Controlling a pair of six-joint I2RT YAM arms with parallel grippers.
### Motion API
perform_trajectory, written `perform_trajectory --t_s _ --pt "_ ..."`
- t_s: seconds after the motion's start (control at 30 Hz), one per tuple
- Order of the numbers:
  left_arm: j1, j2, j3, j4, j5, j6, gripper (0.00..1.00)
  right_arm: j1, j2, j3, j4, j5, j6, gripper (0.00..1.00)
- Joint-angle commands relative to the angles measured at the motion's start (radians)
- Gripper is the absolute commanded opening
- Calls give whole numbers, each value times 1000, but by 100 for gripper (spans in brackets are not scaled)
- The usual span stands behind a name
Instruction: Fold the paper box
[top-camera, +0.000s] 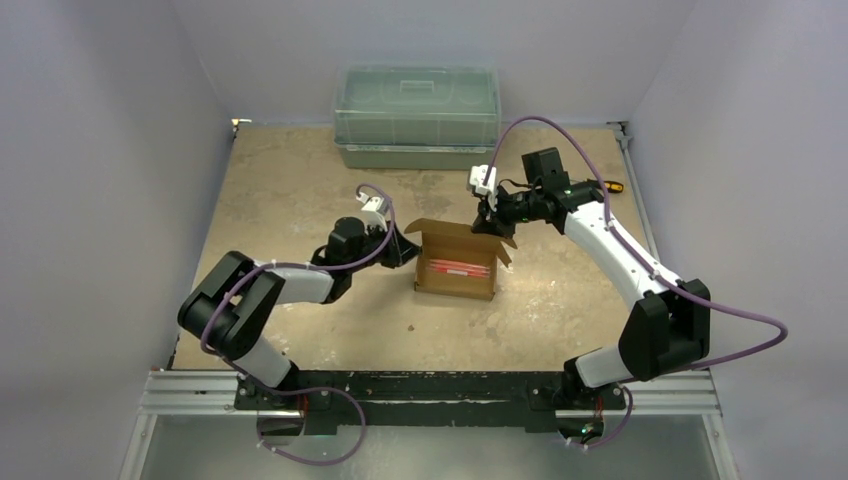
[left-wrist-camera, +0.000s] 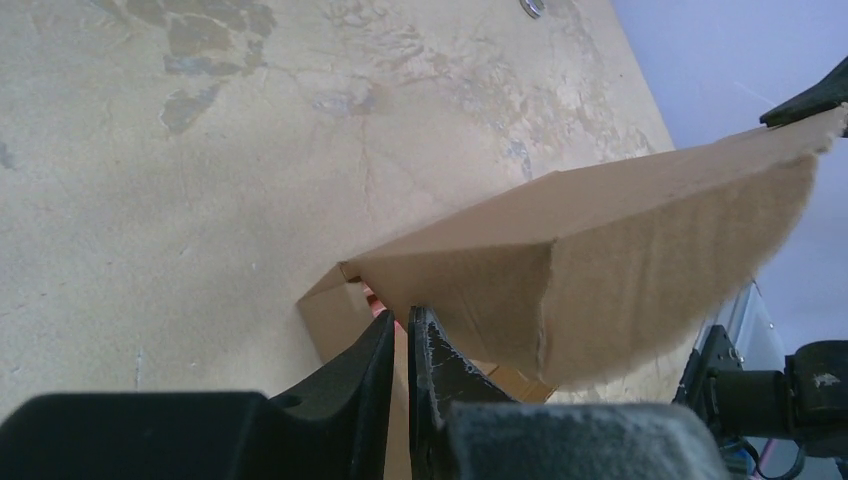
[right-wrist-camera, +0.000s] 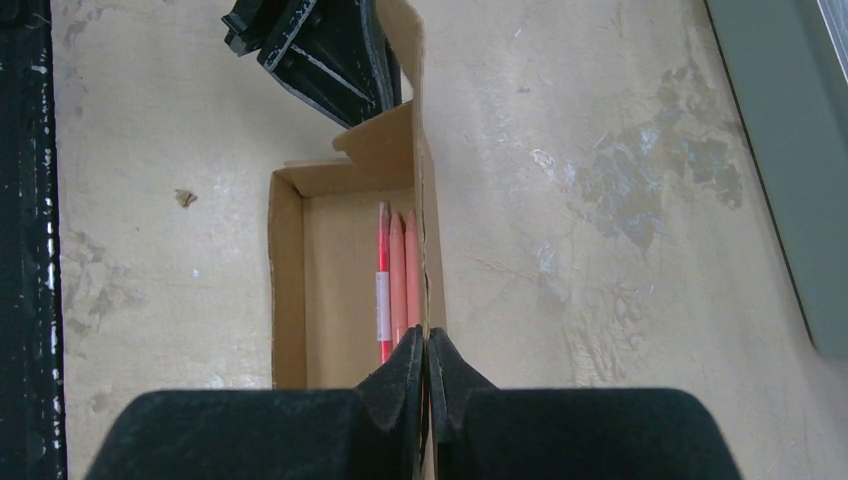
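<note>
The brown box (top-camera: 455, 285) sat open mid-table (top-camera: 300, 180), lid flap upright, red sticks (right-wrist-camera: 398, 280) inside. The left gripper (left-wrist-camera: 402, 320) pinched its end flap; the right gripper (right-wrist-camera: 427, 338) pinched the lid's edge.

Matt brown cardboard paper box (top-camera: 455, 286), rough table (top-camera: 300, 180)

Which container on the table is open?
The brown paper box, mid-table: its flaps stand up and red sticks show inside. The green bin at the back is lidded.
</note>
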Motion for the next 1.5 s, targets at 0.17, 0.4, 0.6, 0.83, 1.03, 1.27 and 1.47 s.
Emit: perform_trajectory --t_s 0.17,0.4,0.6,0.83,1.03,1.27,1.47 --pt "-13 49 24 62 31 -22 9 4 -4 18 -42 -29 -12 5" --pt "-11 0 -30 46 -1 -24 10 3 -4 17 -82 -39 -58 5" --pt "-9 -106 -48 -76 -50 -1 11 3 -8 7 -99 -24 -88 5" --pt "-10 -163 -67 -146 -66 5 13 5 -7 5 -103 -23 -94 5" --pt "-10 -148 -69 -147 -54 -9 16 6 -4 8 -112 -23 -103 6" --pt "-53 -160 -89 -145 -74 -71 22 7 -1 10 -109 -23 -94 6" --pt "-157 -186 -101 -198 -230 -71 30 10 3 12 -108 -25 -93 6"
